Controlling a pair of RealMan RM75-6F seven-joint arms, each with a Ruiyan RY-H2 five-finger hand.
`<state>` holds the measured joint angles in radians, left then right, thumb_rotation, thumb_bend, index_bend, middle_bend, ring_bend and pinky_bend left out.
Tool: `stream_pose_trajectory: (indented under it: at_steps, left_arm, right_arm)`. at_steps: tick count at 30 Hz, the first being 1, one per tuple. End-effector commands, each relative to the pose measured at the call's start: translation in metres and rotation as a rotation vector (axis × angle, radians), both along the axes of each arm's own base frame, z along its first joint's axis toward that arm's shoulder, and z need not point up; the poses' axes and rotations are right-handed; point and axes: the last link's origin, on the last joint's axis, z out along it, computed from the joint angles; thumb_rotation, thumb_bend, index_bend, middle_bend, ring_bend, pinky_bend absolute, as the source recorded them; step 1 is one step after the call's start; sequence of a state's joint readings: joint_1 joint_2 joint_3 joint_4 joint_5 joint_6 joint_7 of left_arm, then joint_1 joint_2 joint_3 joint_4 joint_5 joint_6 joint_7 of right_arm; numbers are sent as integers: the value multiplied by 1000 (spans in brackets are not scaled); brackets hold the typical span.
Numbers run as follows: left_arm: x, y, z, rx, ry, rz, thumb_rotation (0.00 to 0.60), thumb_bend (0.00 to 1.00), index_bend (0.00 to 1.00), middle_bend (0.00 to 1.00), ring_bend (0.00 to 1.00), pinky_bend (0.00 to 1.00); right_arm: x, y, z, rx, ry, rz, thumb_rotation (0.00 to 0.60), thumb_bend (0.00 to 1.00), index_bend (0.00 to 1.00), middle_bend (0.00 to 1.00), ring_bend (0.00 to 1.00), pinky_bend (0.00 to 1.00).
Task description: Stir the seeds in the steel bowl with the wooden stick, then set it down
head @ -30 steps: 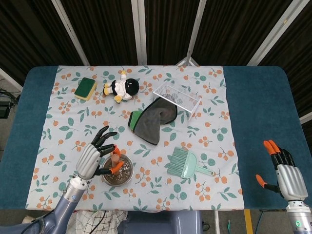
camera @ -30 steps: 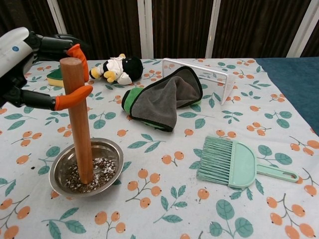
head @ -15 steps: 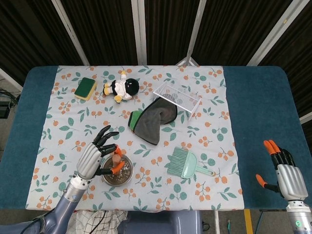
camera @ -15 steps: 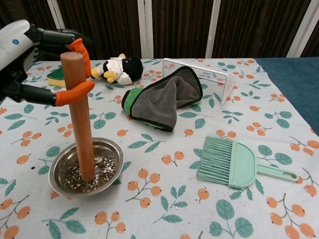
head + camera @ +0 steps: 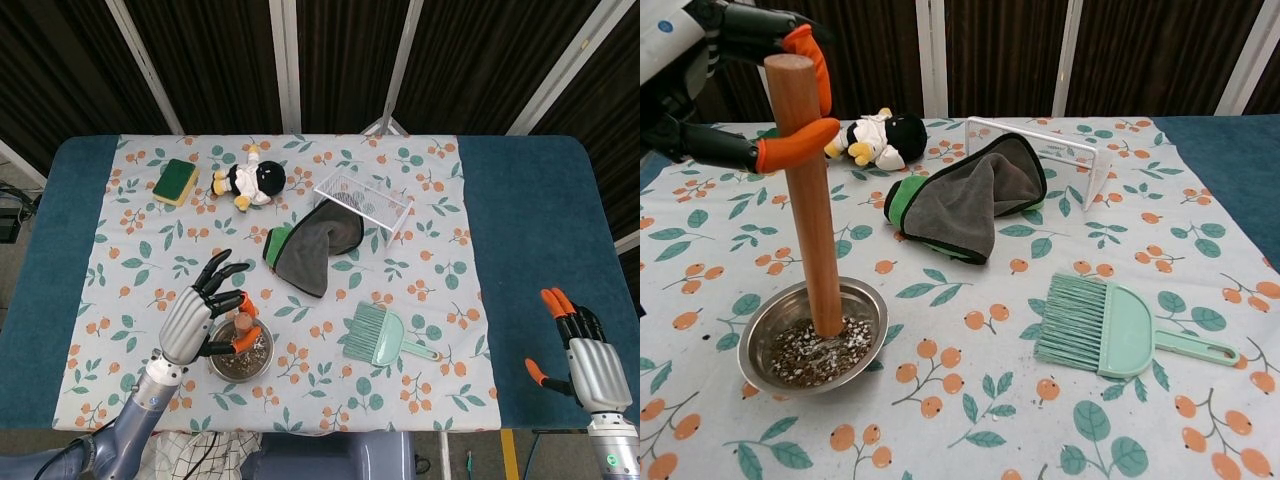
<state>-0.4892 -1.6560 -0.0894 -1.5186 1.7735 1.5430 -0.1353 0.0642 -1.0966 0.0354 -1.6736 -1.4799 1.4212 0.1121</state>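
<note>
A steel bowl point(image 5: 760, 326) point(image 5: 262, 354) of dark and pale seeds sits near the table's front left. The wooden stick point(image 5: 813, 215) point(image 5: 242, 324) stands almost upright in it, its lower end in the seeds at the bowl's far side. My left hand point(image 5: 197, 318) point(image 5: 700, 60) pinches the stick near its top between orange-tipped thumb and finger, other fingers spread. My right hand point(image 5: 583, 352) hangs off the table's front right corner, fingers apart, holding nothing.
A mint hand brush point(image 5: 1110, 325) lies right of the bowl. Behind are a grey-green cloth point(image 5: 965, 195), a clear plastic box point(image 5: 1040, 155), a plush toy point(image 5: 877, 137) and a green sponge point(image 5: 176, 181). A floral cloth point(image 5: 970, 400) covers the table.
My left hand has moved up and slightly away from me, shifting the stick's lower end from the bowl's middle toward its far side. The right hand is unchanged.
</note>
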Motion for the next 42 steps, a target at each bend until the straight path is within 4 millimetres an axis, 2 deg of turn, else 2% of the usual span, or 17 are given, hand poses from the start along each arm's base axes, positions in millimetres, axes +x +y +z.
stream_pose_trajectory:
  at_steps: [1,15,26,32,42]
  left_arm:
    - [-4,0,-5,-11,-1,16,600,790,635,716,192,0]
    - [-23,-4,-18,-31,18,38,600,790,635,716,192,0]
    - [-24,-6,-18,-29,9,32,600,791,635,714,192,0]
    - [-13,0,-7,2,-25,10,600,791,635,714,192,0]
    - [9,15,27,81,-45,-17,600,794,635,713,192,0]
  right_arm:
    - [0,0,0,1,0,0,600,318,0,0,0,0]
    - [0,-1,0,1,1,-1,600,318,0,0,0,0]
    - [1,-2,1,0,-1,0,600,318,0,0,0,0]
    - [1,-2,1,0,-2,-1,600,317,0,0,0,0]
    - [1,-1,0,0,0,-1,600,318,0,0,0,0]
